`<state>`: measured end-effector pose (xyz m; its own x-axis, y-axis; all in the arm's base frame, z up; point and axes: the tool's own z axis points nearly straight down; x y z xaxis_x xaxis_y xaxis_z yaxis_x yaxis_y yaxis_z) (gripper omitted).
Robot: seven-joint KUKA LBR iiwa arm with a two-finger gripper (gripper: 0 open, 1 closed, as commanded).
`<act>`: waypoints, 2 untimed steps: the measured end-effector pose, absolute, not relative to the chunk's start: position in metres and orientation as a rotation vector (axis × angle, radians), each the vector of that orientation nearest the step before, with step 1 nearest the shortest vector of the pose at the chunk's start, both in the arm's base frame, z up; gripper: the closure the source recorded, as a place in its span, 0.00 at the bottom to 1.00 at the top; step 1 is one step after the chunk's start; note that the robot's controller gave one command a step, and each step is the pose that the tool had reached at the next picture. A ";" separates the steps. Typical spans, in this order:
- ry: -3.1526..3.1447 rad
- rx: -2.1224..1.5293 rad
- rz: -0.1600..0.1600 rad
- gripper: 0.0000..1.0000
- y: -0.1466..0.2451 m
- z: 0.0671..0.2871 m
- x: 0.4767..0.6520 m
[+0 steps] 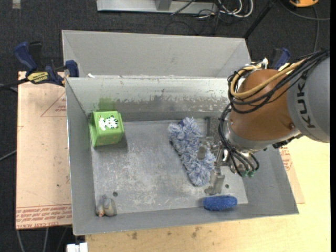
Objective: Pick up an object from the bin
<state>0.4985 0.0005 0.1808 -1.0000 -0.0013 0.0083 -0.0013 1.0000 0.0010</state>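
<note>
My gripper [211, 156] is low in the right part of the bin, under the arm's orange cover. It is open, one fingertip [216, 185] toward the front and the other [207, 126] toward the back wall. It sits against the right edge of a fluffy blue-and-white cloth piece [190, 148] that lies stretched from the middle back to the front right. I see nothing held between the fingers. A dark blue oval thing [220, 203] lies just in front of the front fingertip, by the bin's front wall.
A green cube with a white picture on top [107, 128] stands at the left back. A small grey-brown lump [106, 207] lies in the front left corner. The arm and its cables cover the bin's right side.
</note>
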 end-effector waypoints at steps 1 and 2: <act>-3.141 0.002 -0.002 0.00 0.001 0.185 0.500; -3.148 -0.118 -0.002 0.00 -0.016 0.112 0.551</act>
